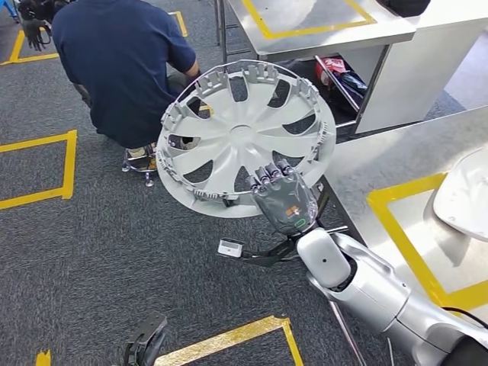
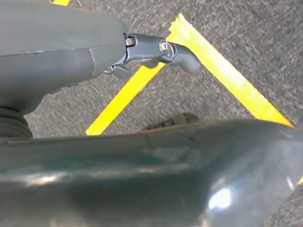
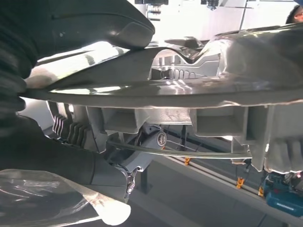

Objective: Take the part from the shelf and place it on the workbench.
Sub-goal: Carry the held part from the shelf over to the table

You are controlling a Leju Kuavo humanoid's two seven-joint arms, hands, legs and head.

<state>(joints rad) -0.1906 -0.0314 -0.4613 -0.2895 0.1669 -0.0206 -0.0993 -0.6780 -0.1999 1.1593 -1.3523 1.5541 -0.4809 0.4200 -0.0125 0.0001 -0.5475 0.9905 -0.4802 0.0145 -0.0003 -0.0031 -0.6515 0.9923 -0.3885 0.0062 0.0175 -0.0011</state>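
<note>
Hold: my right hand grips the wheel cover at its rim, thumb on one face, fingers on the ribbed side.
Beyond fingers: the wheel cover.

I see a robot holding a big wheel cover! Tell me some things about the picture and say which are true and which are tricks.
1. The right hand holds the wheel cover by its rim. True.
2. The wheel cover lies flat on the workbench. False: it is held up over the carpet.
3. A person in a dark blue shirt sits on a low stool behind it. True.
4. The tape on the carpet is red. False: it is yellow.
</note>
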